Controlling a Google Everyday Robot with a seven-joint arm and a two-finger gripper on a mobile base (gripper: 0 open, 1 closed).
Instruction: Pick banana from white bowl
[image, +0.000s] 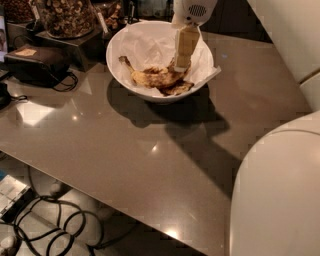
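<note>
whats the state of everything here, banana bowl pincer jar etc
banana, lying on the paper in the bowl, stem pointing left, not lifted
white bowl, upright on the table, holding the banana
paper lining, crumpled, one corner hanging over the right rim
pincer, hangs inside the bowl, tip at the banana's right part
snack jar, upright behind the bowl on the left, filled with brown snacks
</note>
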